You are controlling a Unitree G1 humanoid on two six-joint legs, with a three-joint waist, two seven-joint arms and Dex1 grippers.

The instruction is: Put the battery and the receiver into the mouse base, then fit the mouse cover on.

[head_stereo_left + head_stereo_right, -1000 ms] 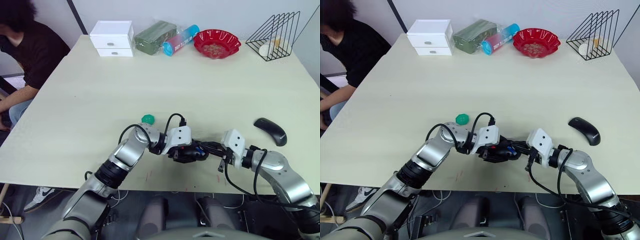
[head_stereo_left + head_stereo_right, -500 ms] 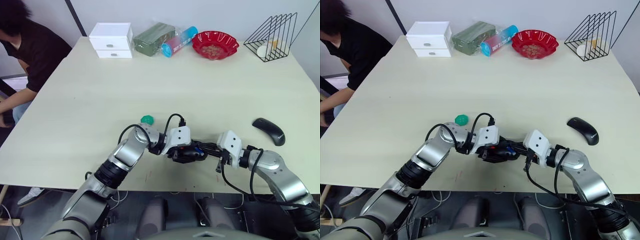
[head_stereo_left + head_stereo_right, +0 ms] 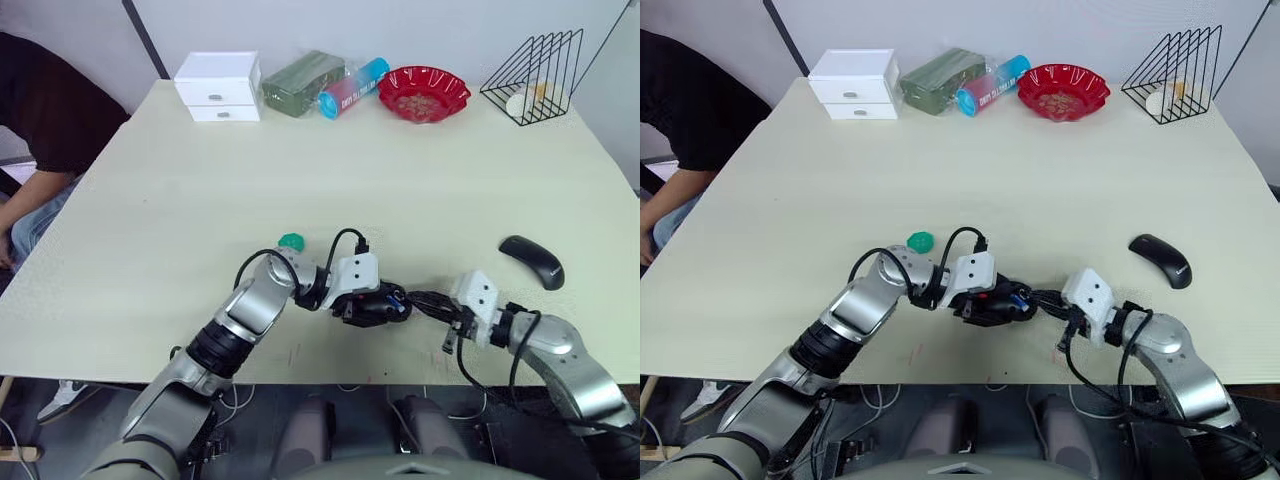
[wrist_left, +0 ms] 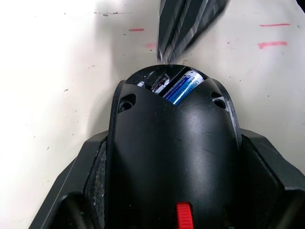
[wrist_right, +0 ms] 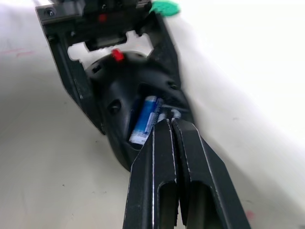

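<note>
Your mouse base (image 4: 171, 157), a matte black oval shell with a red tab, sits near the table's (image 3: 300, 160) front edge, clamped in the left gripper (image 3: 372, 305). The blue glossy battery (image 5: 144, 119) lies in its open bay. Your right gripper (image 5: 167, 125) points in with its ribbed fingers pressed together, tips at the bay's rim beside the battery. The smooth mouse cover (image 3: 532, 261) lies well apart to the right.

one battery (image 5: 144, 119), one mouse base (image 4: 171, 157), one mouse cover (image 3: 532, 261)
</note>
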